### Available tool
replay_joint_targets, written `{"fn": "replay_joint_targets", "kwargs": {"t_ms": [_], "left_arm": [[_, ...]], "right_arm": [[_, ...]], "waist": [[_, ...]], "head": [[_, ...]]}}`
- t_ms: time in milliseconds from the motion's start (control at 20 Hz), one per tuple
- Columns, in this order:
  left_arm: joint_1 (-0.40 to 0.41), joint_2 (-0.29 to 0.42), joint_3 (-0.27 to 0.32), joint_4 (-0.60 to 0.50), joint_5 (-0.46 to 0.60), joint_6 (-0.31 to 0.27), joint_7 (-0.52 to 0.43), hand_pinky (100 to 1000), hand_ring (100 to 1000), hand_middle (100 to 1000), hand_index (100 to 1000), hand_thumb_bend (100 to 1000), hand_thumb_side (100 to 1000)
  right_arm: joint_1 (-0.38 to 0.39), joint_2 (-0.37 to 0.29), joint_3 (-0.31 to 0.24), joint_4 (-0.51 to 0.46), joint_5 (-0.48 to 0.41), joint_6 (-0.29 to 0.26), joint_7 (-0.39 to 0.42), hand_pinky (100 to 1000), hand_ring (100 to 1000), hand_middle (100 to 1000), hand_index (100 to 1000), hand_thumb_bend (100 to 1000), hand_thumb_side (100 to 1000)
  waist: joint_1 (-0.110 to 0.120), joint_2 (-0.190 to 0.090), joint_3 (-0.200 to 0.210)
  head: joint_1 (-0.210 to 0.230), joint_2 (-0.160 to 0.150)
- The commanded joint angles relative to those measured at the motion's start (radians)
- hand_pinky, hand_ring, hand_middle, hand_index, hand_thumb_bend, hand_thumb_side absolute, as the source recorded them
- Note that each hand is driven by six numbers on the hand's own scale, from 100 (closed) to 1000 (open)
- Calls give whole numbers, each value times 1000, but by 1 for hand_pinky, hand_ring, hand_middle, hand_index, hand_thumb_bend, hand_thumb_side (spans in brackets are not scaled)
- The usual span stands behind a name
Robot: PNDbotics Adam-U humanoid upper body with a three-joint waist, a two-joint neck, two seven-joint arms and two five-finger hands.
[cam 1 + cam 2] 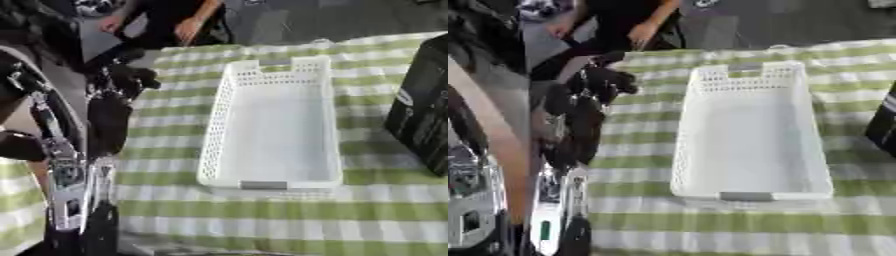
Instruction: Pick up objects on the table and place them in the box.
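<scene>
While left robot hand (pixel 131 80) hangs open, holding nothing, white box (pixel 273 125) sits just right.

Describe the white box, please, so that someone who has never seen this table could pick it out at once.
Start from the green-and-white checked tablecloth that covers the table. In its middle stands a long, white box with perforated walls, its inside bare. It is the only white container; the black object to its right is dark and solid, and the robot's left hand is off its left side.
</scene>
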Motion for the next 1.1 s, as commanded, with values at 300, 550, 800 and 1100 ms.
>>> {"fn": "replay_joint_targets", "kwargs": {"t_ms": [300,550,800,1100], "left_arm": [[-8,7,-3,-19,0,1,-2,669,668,814,691,464,840],[-9,7,-3,-19,-1,1,-3,669,668,814,691,463,840],[-9,7,-3,-19,0,1,-3,669,668,814,691,463,840],[-8,7,-3,-19,-1,2,-2,669,668,814,690,462,841]], "right_arm": [[-22,-15,-9,-8,2,-2,-6,878,974,933,910,506,395],[-25,-17,-11,-18,0,-2,-8,876,972,932,907,500,396],[-27,-18,-12,-24,-1,-2,-10,874,970,932,906,493,396],[-30,-19,-18,-42,0,3,-19,869,964,930,901,488,394]], "waist": [[2,-10,3],[2,-10,2],[2,-10,2],[2,-10,2]], "head": [[-10,-16],[-9,-16],[-9,-17],[-8,-17]]}}
